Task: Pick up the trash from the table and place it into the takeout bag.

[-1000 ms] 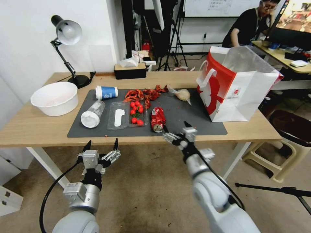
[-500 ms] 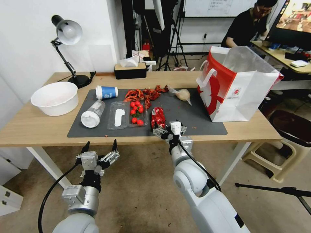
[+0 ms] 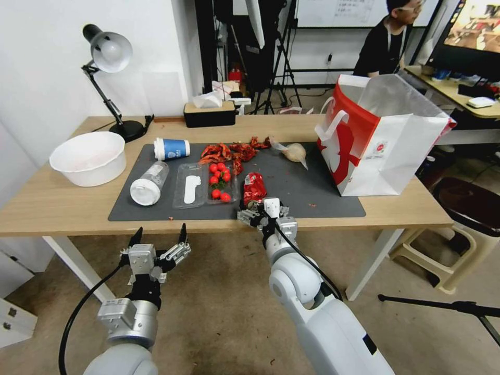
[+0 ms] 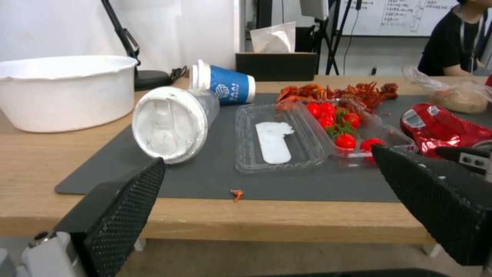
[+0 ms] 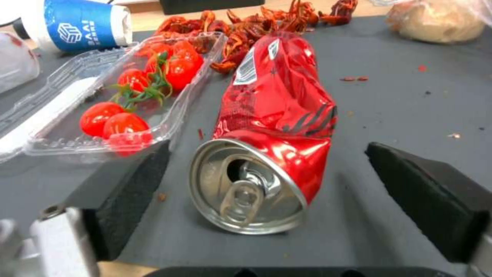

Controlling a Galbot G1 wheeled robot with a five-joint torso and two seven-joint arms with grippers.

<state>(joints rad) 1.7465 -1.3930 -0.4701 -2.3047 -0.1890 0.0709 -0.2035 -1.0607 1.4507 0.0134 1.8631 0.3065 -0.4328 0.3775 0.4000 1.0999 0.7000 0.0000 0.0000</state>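
On the dark mat of the table (image 3: pixel 62 208) lies the trash. A crushed red can (image 3: pixel 254 187) lies on its side, open end toward me. My right gripper (image 3: pixel 257 212) is open at that end, one finger (image 5: pixel 128 192) on each side of the can (image 5: pixel 271 115), not touching it. A clear bottle (image 3: pixel 148 183), a blue-white cup (image 3: pixel 172 149), a white bowl (image 3: pixel 88 158) and a clear wrap (image 3: pixel 292 151) lie further off. The takeout bag (image 3: pixel 380 140) stands open at the right. My left gripper (image 3: pixel 159 235) is held open in front of the table's front edge, above the height of its top.
A clear clamshell with cherry tomatoes (image 3: pixel 205 185) lies just left of the can, and red crayfish shells (image 3: pixel 234 151) lie behind it. A black tissue box (image 3: pixel 209 112) and a desk lamp (image 3: pixel 107 52) stand at the back. A stool (image 3: pixel 458 208) is at the right.
My right gripper has swung left along the table's front edge and now straddles the can's near end. The left arm has barely moved.
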